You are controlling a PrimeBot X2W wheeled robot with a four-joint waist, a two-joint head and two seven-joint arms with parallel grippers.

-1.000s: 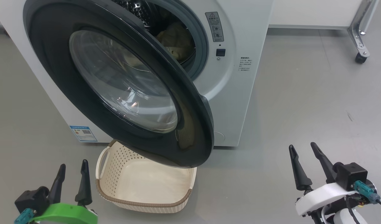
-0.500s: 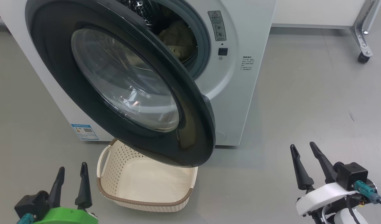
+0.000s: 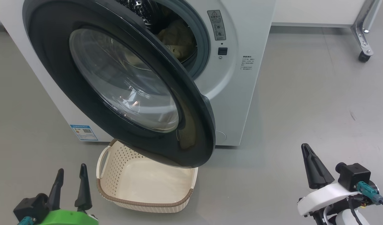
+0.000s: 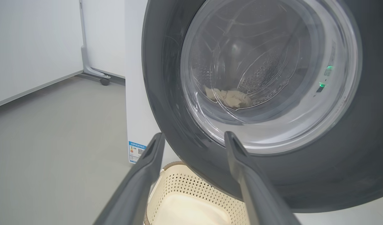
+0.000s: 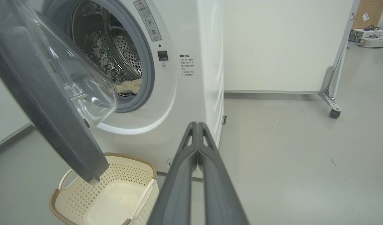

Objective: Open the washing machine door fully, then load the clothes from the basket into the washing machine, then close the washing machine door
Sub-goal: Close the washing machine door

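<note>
The washing machine door [image 3: 122, 81] stands swung out from the washing machine [image 3: 238, 93], at an angle to its front, not shut and not folded back. It is round, so it has no long axis; what counts is which face looks to which fingers.

The outer black face with the glass bowl lies ahead of my left gripper [image 3: 72, 168], a little to the right of the fingers, and it looks nearly straight at them. My left fingers are spread wide and hold nothing. My right gripper [image 3: 307, 151] has its fingers pressed together on nothing. From these fingers the free edge of the door lies ahead and well to the left, and they look at its inner side and into the steel drum [image 5: 126, 50].

I judge the loading as done, so the closing is the next step. A push on the outer face calls for the left arm, which is the nearer one to that face.

The basket [image 3: 141, 204] stands on the floor [image 3: 304, 93] just to the right of my left fingers, partly under the lower rim of the door, with nothing in it. The clothes [image 3: 176, 40] lie inside the drum, far ahead of both grippers.

I count one door, one washing machine, one basket, and one cream heap of clothes, whose pieces I cannot count.
</note>
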